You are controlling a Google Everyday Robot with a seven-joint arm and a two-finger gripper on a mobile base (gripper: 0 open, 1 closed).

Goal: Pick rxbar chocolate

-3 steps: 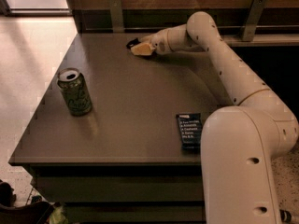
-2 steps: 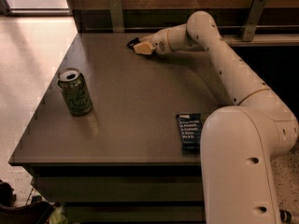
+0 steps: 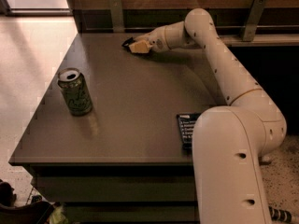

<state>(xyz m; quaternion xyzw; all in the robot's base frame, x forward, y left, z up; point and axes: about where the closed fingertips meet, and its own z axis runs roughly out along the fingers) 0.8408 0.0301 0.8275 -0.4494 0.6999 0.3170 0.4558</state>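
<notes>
On the far left, a pale floor (image 3: 28,55) lies bright beside the dark table (image 3: 131,106); near the table's left edge a green drink can (image 3: 74,92) stands upright with its top open, well apart from everything else. Further right, at the far edge of the table, the black snack bar (image 3: 127,42) lies flat, only a small dark end of it showing; the gripper (image 3: 138,46) is low over the tabletop just to its right and touching or nearly touching it, pointing left; the gripper is shut, but whether it is clamped on the bar cannot be told from this view. Behind it a metal bracket (image 3: 116,13) stands against the wooden wall. The white arm (image 3: 219,64) runs from the gripper back to the right, bends down, and ends in a thick segment at the near right corner; a dark blue bar with pale text lines (image 3: 185,127) lies flat near the table's front edge, partly hidden by that segment; a second bracket (image 3: 252,15) stands at the far right.
</notes>
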